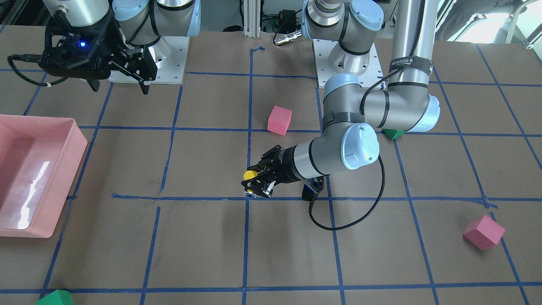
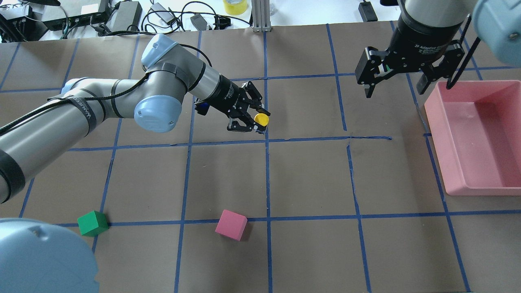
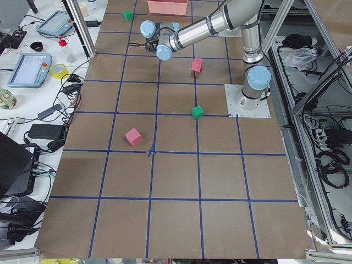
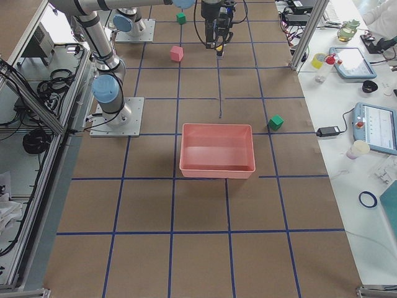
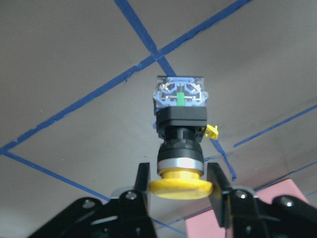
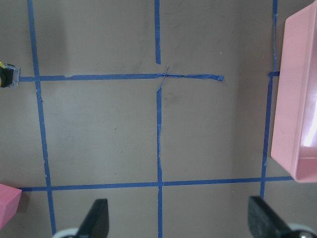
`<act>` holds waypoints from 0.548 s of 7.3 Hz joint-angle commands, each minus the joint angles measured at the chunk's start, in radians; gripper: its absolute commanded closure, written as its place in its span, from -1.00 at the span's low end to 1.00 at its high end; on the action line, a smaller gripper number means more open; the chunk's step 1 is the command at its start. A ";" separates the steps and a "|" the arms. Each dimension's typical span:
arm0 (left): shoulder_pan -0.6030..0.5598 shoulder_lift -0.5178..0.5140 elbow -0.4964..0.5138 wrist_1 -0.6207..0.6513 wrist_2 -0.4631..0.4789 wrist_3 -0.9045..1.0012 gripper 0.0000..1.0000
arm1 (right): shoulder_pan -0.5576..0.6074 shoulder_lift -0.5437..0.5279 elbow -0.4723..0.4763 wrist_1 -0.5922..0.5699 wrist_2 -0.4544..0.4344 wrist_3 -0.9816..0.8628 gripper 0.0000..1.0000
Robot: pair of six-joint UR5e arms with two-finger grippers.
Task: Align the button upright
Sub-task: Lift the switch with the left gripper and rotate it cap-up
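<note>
The button (image 5: pixel 181 114) has a round yellow cap, a black body and a silver-white base. It is held tilted, with its base toward a blue tape crossing. My left gripper (image 5: pixel 181 186) is shut on the button at its yellow cap, low over the table's middle. The cap also shows in the overhead view (image 2: pixel 261 119) and the front view (image 1: pixel 250 175), between the left gripper's (image 2: pixel 254 122) fingers. My right gripper (image 2: pixel 395 87) is open and empty, raised beside the pink bin. Its two fingers stand wide apart in the right wrist view (image 6: pixel 181 223).
A pink bin (image 2: pixel 476 188) stands at the table's right side. A pink cube (image 2: pixel 230 224) and a green cube (image 2: pixel 93 223) lie near the robot's side. Another pink cube (image 1: pixel 483 231) and a green cube (image 1: pixel 55 298) lie farther out. Blue tape lines grid the brown table.
</note>
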 commanded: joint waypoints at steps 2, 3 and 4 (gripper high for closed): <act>0.015 -0.104 0.025 -0.015 -0.100 -0.014 1.00 | 0.000 0.000 0.000 0.000 0.000 0.000 -1.00; 0.015 -0.114 0.025 -0.023 -0.093 -0.011 1.00 | 0.000 0.000 0.000 0.000 0.001 0.000 -1.00; 0.015 -0.115 0.028 -0.030 -0.090 -0.015 1.00 | 0.000 0.000 0.002 0.000 0.001 0.000 -1.00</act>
